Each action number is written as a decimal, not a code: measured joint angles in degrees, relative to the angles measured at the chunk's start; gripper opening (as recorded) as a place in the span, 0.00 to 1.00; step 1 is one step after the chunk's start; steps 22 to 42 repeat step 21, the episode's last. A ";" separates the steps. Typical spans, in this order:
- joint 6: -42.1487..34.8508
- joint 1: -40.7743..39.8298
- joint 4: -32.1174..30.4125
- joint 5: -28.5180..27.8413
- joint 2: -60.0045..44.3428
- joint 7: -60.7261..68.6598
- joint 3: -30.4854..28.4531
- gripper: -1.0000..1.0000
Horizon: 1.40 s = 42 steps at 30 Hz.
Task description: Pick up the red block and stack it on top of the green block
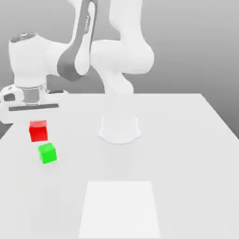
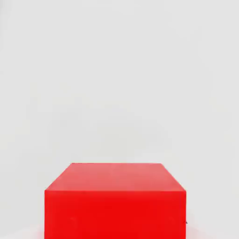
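Exterior view: the arm's hand (image 1: 29, 100) hangs low at the exterior view's left, just above the red block (image 1: 38, 130). The red block is held in the gripper, raised off the white surface (image 1: 186, 140). The green block (image 1: 47, 153) sits just beside it, nearer the camera and slightly to the exterior view's right; a small gap seems to separate them, not touching as far as I can judge. The jaws are closed on the red block. A paler square patch (image 1: 120, 209) lies on the surface well apart from both blocks, and the arm's round base (image 1: 119, 128) stands near the middle. Nothing blocks the path between the blocks.

Hand view: the red block (image 2: 115, 200) lies close under the camera, top face and one side face showing, with bare surface (image 2: 116, 70) beyond it.

Judgement: step in hand is carrying the red block to the green one; the red block is already grasped and lifted. Next move calls for bringing the held red block over the green block, lowering it on top, then letting go.
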<state>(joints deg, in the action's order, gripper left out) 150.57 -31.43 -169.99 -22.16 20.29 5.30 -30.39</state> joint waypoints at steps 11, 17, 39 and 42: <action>10.06 2.29 -1.20 3.95 -8.46 3.38 -4.26 0.00; 16.16 6.24 -1.29 10.43 -14.97 7.76 -6.30 0.00; 19.14 8.66 -1.38 16.81 -18.39 12.18 -6.43 1.00; 19.14 8.66 -1.38 16.81 -18.39 12.18 -6.43 1.00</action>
